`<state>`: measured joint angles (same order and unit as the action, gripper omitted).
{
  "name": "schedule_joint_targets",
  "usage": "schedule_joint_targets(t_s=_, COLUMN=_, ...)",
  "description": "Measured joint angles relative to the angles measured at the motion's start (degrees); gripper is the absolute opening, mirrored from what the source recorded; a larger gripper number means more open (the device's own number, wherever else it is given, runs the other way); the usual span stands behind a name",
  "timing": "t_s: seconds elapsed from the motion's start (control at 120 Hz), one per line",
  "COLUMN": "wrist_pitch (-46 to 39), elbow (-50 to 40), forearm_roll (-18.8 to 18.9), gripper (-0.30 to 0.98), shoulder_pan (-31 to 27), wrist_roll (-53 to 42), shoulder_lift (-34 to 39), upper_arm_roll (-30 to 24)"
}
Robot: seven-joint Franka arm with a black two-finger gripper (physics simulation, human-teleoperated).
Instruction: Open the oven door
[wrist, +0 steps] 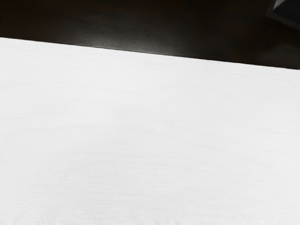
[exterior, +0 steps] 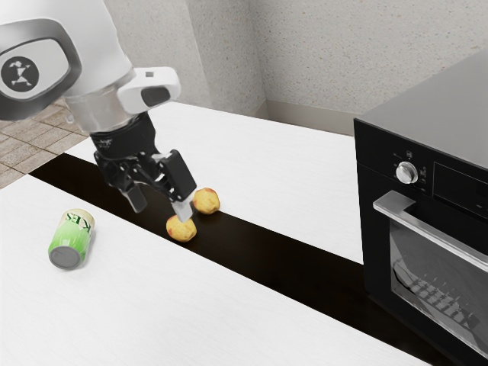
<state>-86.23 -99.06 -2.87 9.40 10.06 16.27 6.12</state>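
The straight silver metal handle (exterior: pixel 435 230) is softly polished. The flat white desk (exterior: pixel 152 305) is finely wood-grained, its long black strip (exterior: pixel 290 261) glossed.

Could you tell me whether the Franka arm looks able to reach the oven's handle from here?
Probably yes: the handle looks unobstructed and the gripper open and empty, though distance is hard to judge.
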Motion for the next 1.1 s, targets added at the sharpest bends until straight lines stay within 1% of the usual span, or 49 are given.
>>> schedule_joint_targets(t_s=0.117, wrist_pitch=0.68, elbow=-0.80, forearm_roll=-0.76, gripper=0.69, shoulder_pan=0.58, wrist_roll=5.56, shoulder_lift=1.53, upper_arm_roll=0.13)
schedule_joint_targets(t_s=0.183, wrist_pitch=-1.68, elbow=-2.05, forearm_roll=-1.07, gripper=0.69, shoulder_pan=0.74, wrist_roll=8.28, shoulder_lift=2.51, upper_arm_roll=-0.38)
schedule_joint_targets(t_s=0.233, wrist_pitch=-5.75, elbow=-2.49, forearm_roll=-1.35, gripper=0.69, shoulder_pan=1.11, wrist_roll=10.16, shoulder_lift=1.61, upper_arm_roll=-2.55)
schedule_joint_targets(t_s=0.317, wrist_pitch=-14.22, elbow=-3.33, forearm_roll=-2.96, gripper=0.69, shoulder_pan=4.28, wrist_roll=14.05, shoulder_lift=0.60, upper_arm_roll=-4.11)
schedule_joint_targets(t_s=0.375, wrist_pitch=-19.76, elbow=-8.48, forearm_roll=-3.54, gripper=0.69, shoulder_pan=7.27, wrist_roll=17.08, shoulder_lift=3.40, upper_arm_roll=-4.22)
schedule_joint_targets(t_s=0.417, wrist_pitch=-23.28, elbow=-10.78, forearm_roll=-3.80, gripper=0.69, shoulder_pan=8.87, wrist_roll=19.07, shoulder_lift=3.99, upper_arm_roll=-4.00)
schedule_joint_targets(t_s=0.508, wrist_pitch=-30.11, elbow=-12.50, forearm_roll=-5.19, gripper=0.69, shoulder_pan=11.63, wrist_roll=24.29, shoulder_lift=3.79, upper_arm_roll=-3.62)
schedule_joint_targets(t_s=0.6, wrist_pitch=-35.25, elbow=-13.69, forearm_roll=-5.94, gripper=0.69, shoulder_pan=13.78, wrist_roll=30.09, shoulder_lift=3.75, upper_arm_roll=-3.54)
schedule_joint_targets(t_s=0.7, wrist_pitch=-39.30, elbow=-17.07, forearm_roll=-6.25, gripper=0.69, shoulder_pan=17.20, wrist_roll=35.65, shoulder_lift=5.73, upper_arm_roll=-3.23)
schedule_joint_targets(t_s=0.8, wrist_pitch=-42.17, elbow=-17.90, forearm_roll=-5.96, gripper=0.69, shoulder_pan=21.60, wrist_roll=41.06, shoulder_lift=6.08, upper_arm_roll=-2.29)
schedule_joint_targets(t_s=0.917, wrist_pitch=-45.42, elbow=-17.81, forearm_roll=-5.92, gripper=0.69, shoulder_pan=23.08, wrist_roll=46.46, shoulder_lift=4.15, upper_arm_roll=-2.10)
schedule_joint_targets(t_s=1.1, wrist_pitch=-49.68, elbow=-17.17, forearm_roll=-5.85, gripper=0.68, shoulder_pan=23.46, wrist_roll=53.08, shoulder_lift=1.62, upper_arm_roll=-2.42)
